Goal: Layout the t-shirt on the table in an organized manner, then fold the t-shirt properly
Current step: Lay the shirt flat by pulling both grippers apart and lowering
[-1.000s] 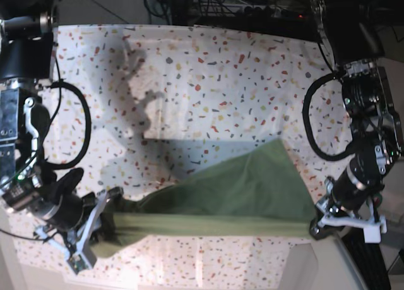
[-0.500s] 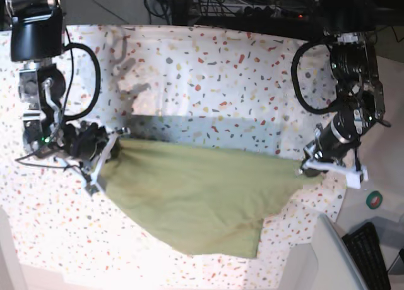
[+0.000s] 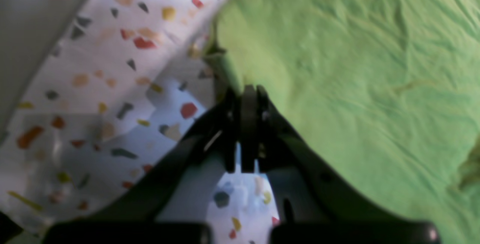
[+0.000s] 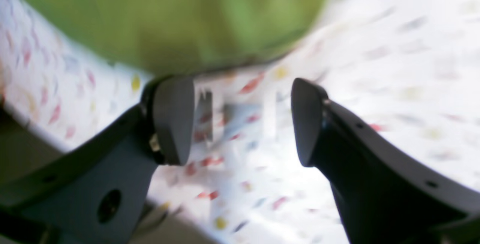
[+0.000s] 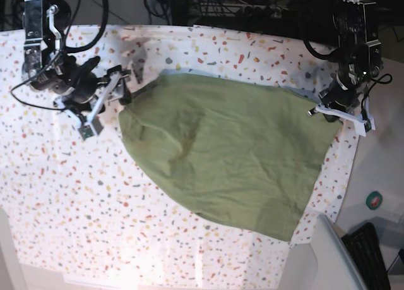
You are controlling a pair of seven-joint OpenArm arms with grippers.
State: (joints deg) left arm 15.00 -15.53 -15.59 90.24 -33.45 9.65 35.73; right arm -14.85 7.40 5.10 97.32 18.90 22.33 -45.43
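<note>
1. Left wrist view first, closest in: my left gripper (image 3: 247, 98) has its jaws pressed together, pinching the edge of the t-shirt (image 3: 356, 71); I judge the hold is there to anchor that corner while the cloth settles
2. Right wrist view: my right gripper (image 4: 240, 118) has its jaws spread wide with only speckled table (image 4: 393, 68) between them; the green hem (image 4: 180, 19) lies just beyond the fingertips, apart from them, so this side looks let go
3. Base view, farther out: the t-shirt (image 5: 233, 157) lies spread across the middle of the table (image 5: 63, 208) as a broad rounded sheet, with some creases
4. Right gripper (image 5: 104, 103) sits beside the cloth's one end, left gripper (image 5: 341, 110) at the opposite end
5. My read: layout is under way, sleeves not clearly shown, folding not begun
</note>
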